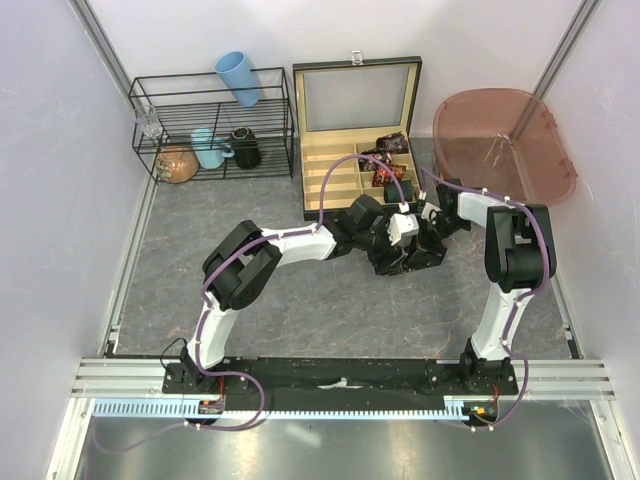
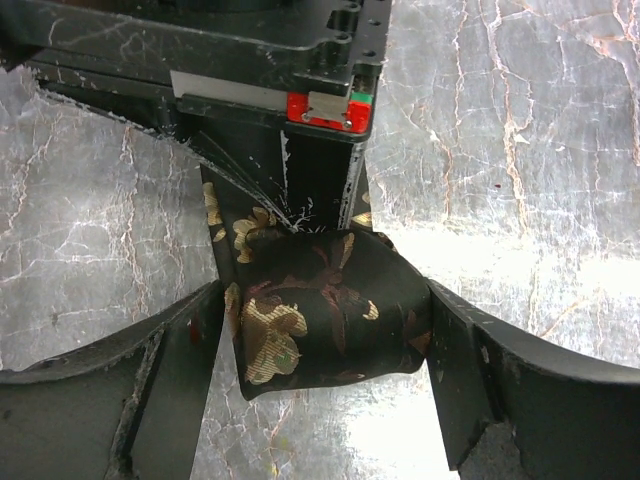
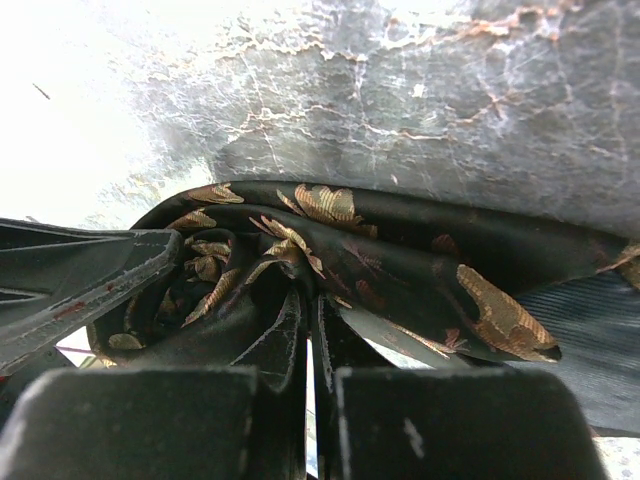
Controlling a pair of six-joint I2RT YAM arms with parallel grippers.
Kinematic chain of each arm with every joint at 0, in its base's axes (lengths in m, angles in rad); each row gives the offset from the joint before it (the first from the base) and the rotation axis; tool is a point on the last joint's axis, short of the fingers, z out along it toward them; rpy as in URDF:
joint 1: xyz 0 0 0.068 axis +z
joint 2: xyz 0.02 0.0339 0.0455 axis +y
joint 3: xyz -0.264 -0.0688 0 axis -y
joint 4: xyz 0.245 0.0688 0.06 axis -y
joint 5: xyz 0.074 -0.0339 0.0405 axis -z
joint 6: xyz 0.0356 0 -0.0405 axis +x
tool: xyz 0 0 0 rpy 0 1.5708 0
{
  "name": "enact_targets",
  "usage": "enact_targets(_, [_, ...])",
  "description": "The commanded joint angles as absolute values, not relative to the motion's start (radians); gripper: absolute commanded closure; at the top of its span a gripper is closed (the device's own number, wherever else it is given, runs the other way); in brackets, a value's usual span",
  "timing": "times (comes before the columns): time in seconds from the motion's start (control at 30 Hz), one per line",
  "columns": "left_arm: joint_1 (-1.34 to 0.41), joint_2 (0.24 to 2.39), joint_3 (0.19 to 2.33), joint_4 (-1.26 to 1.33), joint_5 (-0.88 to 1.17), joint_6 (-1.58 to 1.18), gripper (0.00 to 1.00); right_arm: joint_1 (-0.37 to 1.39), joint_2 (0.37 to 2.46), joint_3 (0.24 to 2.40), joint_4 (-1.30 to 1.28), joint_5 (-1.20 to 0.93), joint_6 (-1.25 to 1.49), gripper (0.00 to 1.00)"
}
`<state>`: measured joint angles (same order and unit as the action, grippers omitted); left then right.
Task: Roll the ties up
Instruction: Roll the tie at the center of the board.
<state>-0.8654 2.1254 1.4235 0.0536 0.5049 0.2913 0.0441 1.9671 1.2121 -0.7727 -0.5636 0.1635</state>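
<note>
The left gripper (image 2: 325,345) is open. Its 2 black fingers (image 2: 90,410) stand wide apart, 1 on each side of the tie (image 2: 310,300), and they do not squeeze it. The tie sits right in the gap between them. It is rolled up into a fat little bundle and rests on the table (image 2: 520,150). The bundle lies sideways, from 1 finger across to the other. A short loose bit runs off on the far side, under the right gripper (image 3: 312,345). That gripper is shut tight on the tie and pinches the folds near the middle of the roll. So both arms are at the tie, but only the right one has hold of it. I think the left arm must do the next move, or the roll may fall open.

The tie is shiny and soft, black with gold and dark red flowers. The table is hard grey stone with pale cracks. Past both grippers sits the wooden box (image 1: 330,175), lid up, with more rolled ties (image 1: 392,160) in its slots.
</note>
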Motion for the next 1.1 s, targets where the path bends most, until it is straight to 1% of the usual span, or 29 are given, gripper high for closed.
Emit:
enact_targets(0.0, [-0.862, 2.154, 1.477, 0.061, 0.466, 0.249, 0.16, 0.043, 2.023, 1.195, -0.669, -0.333, 0.132, 1.0])
enact_targets(0.13, [-0.862, 2.184, 1.49, 0.029, 0.46, 0.258, 0.21, 0.049, 2.032, 1.193, -0.673, -0.363, 0.121, 1.0])
enact_targets(0.23, [-0.862, 2.187, 1.467, 0.04, 0.462, 0.278, 0.3, 0.061, 2.029, 1.178, -0.666, -0.417, 0.115, 1.0])
enact_targets(0.27, [-0.862, 2.183, 1.456, 0.044, 0.463, 0.282, 0.37, 0.077, 2.025, 1.171, -0.663, -0.429, 0.114, 1.0])
enact_targets(0.33, [-0.862, 2.172, 1.428, 0.038, 0.457, 0.302, 0.45, 0.093, 2.008, 1.135, -0.638, -0.478, 0.118, 1.0])
enact_targets(0.37, [-0.862, 2.154, 1.413, 0.032, 0.45, 0.308, 0.52, 0.113, 2.002, 1.123, -0.631, -0.503, 0.129, 1.0])
enact_targets(0.43, [-0.861, 2.125, 1.359, 0.02, 0.439, 0.343, 0.59, 0.135, 1.981, 1.092, -0.605, -0.537, 0.141, 1.0])
enact_targets(0.47, [-0.859, 2.108, 1.338, 0.008, 0.428, 0.356, 0.66, 0.156, 1.974, 1.085, -0.597, -0.549, 0.144, 1.0])
enact_targets(0.53, [-0.856, 2.054, 1.281, -0.02, 0.428, 0.394, 0.72, 0.172, 1.961, 1.078, -0.597, -0.567, 0.158, 1.0])
enact_targets(0.57, [-0.854, 2.039, 1.269, -0.049, 0.431, 0.408, 0.78, 0.179, 1.956, 1.081, -0.597, -0.593, 0.16, 1.0])
enact_targets(0.6, [-0.853, 2.022, 1.255, -0.066, 0.431, 0.431, 0.81, 0.179, 1.953, 1.088, -0.6, -0.607, 0.17, 1.0])
enact_targets(0.63, [-0.853, 2.019, 1.253, -0.083, 0.433, 0.44, 0.84, 0.179, 1.951, 1.095, -0.613, -0.618, 0.169, 0.99])
enact_targets(0.67, [-0.85, 2.017, 1.255, -0.103, 0.436, 0.449, 0.89, 0.175, 1.95, 1.106, -0.629, -0.641, 0.161, 0.95])
enact_targets(0.7, [-0.848, 2.022, 1.262, -0.138, 0.439, 0.469, 0.91, 0.169, 1.947, 1.129, -0.643, -0.646, 0.146, 0.86])
enact_targets(0.73, [-0.848, 2.026, 1.27, -0.158, 0.446, 0.479, 0.95, 0.163, 1.939, 1.143, -0.682, -0.652, 0.134, 0.83])
enact_targets(0.77, [-0.845, 2.029, 1.276, -0.175, 0.455, 0.489, 0.96, 0.146, 1.934, 1.16, -0.705, -0.681, 0.115, 0.8])
enact_targets(0.87, [-0.844, 2.049, 1.304, -0.236, 0.48, 0.52, 0.98, 0.095, 1.921, 1.267, -0.771, -0.713, 0.065, 0.75])
enact_targets(0.97, [-0.841, 2.065, 1.325, -0.271, 0.494, 0.535, 0.98, 0.068, 1.924, 1.308, -0.788, -0.718, 0.055, 0.73])
enact_targets(1.07, [-0.838, 2.075, 1.345, -0.296, 0.494, 0.538, 0.98, 0.069, 1.951, 1.289, -0.801, -0.715, 0.052, 0.74])
